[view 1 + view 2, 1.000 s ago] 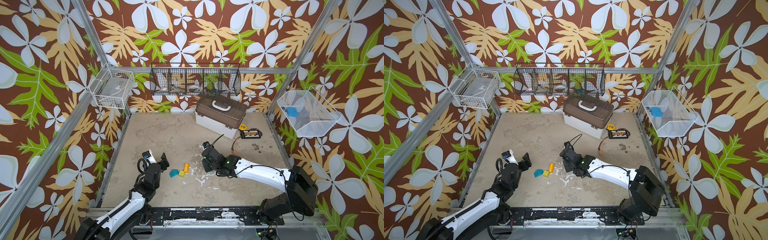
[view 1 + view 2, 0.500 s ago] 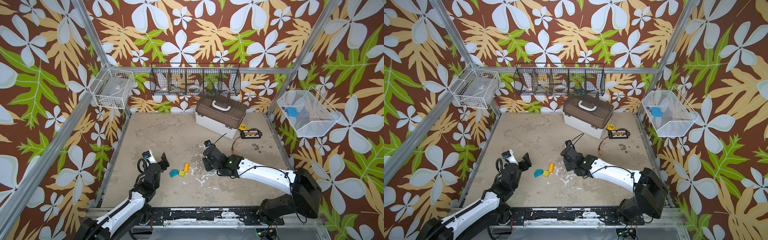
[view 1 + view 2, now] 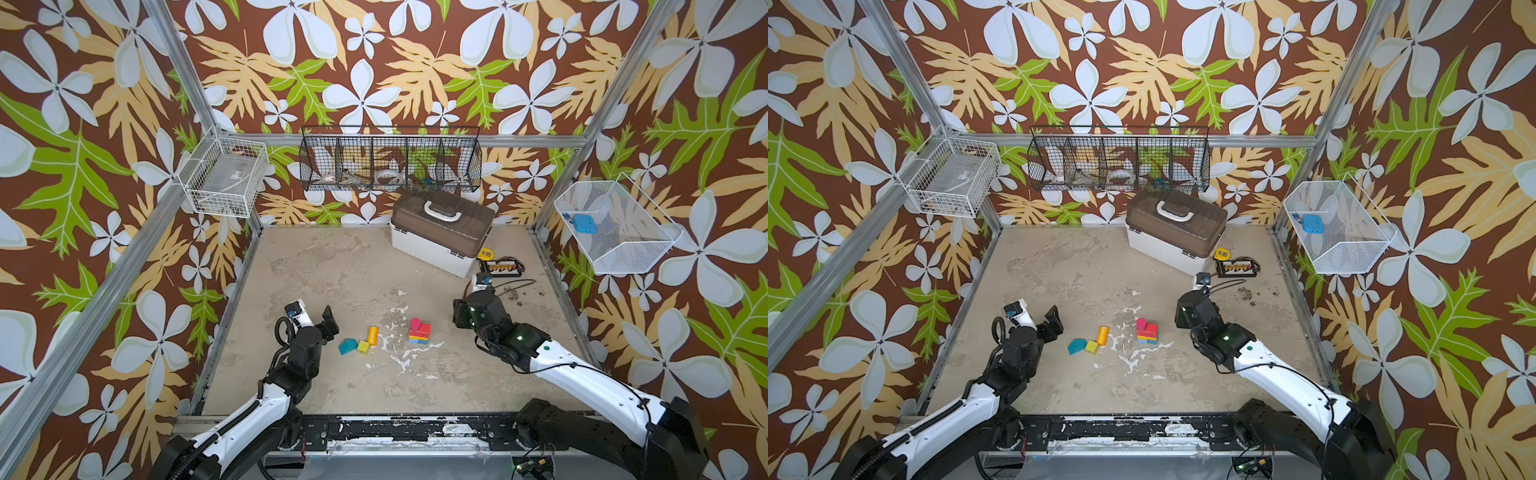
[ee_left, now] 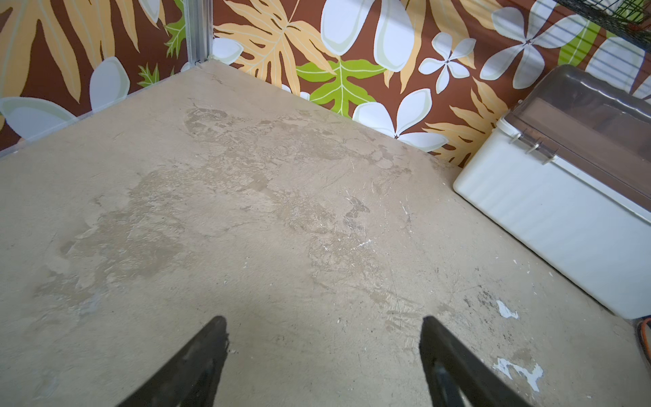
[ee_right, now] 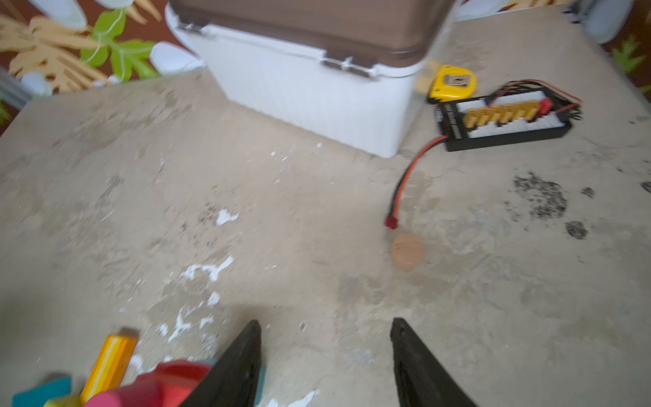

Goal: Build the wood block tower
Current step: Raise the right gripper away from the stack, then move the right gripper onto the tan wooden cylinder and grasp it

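The tower (image 3: 419,332) is a short stack in both top views: blue and yellow at the base, a red block (image 5: 169,380) above, and a pink cylinder (image 3: 414,323) on top. To its left lie an orange cylinder (image 3: 372,336), a yellow cube (image 3: 363,347) and a teal roof piece (image 3: 347,345). My right gripper (image 5: 326,321) is open and empty; it is raised, to the right of the tower. A round tan mark on the table lies ahead of it. My left gripper (image 4: 323,319) is open over bare floor, left of the loose blocks.
A white case with a brown lid (image 3: 440,232) stands at the back. Beside it are a yellow tape measure (image 3: 485,253) and a black connector board (image 3: 500,266) with a red wire (image 5: 405,179). Wire baskets hang on the walls. Dark crumbs (image 5: 540,195) lie at the right.
My right gripper has drawn back to the right, off the tower, and its jaws have spread. The tower now stands uncovered with the pink cylinder on top. The left arm has not moved.
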Controlling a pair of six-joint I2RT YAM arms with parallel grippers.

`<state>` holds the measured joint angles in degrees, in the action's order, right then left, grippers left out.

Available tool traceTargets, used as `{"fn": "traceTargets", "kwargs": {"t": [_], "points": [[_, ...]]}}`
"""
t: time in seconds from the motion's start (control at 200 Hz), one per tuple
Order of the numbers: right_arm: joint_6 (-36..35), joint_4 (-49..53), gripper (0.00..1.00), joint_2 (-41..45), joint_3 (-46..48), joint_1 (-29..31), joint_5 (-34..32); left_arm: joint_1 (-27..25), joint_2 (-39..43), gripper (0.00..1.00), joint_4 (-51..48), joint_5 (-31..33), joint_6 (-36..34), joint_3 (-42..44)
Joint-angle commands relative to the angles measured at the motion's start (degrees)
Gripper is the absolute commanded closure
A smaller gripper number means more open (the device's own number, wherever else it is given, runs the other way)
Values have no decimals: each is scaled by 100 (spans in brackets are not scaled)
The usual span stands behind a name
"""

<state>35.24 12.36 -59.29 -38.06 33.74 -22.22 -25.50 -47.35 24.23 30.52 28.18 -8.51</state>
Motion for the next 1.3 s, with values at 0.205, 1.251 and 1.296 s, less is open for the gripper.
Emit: {"fn": "traceTargets", "kwargs": {"t": [0.205, 1.251, 1.296], "points": [[77, -1125, 43, -1157, 357, -1265, 961, 10, -2, 13, 180, -9, -59, 6], [-677, -1004, 62, -3660, -914, -1751, 1351, 10, -20, 13, 188, -3, -59, -1], [-677, -1007, 63, -3667, -905, -1750, 1367, 10, -20, 14, 192, -5, -59, -1]]}}
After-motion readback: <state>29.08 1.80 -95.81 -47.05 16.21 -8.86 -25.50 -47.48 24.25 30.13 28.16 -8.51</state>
